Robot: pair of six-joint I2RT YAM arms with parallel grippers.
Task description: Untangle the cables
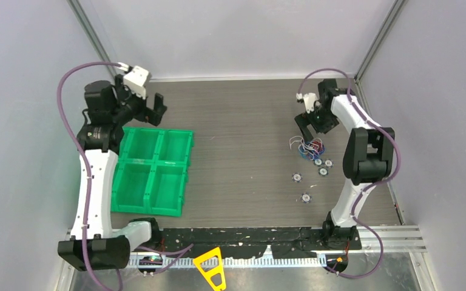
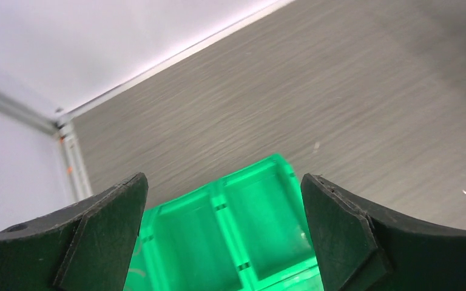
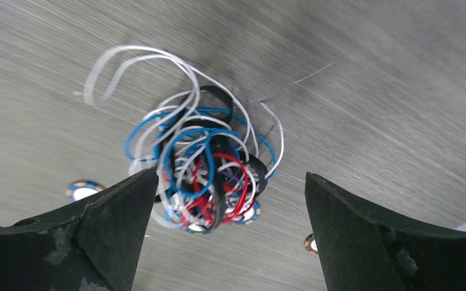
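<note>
Your left gripper hangs wide open and empty over the far edge of the bin, and the cables lie well off to its right. Your right gripper is the nearer one: its jaws stand wide apart with nothing in them, and the cables sit on the table as one round clump just below it, centred in the gap. The clump has no long axis, only a white loop straying sideways, so I judge the reach is straight down.
</note>
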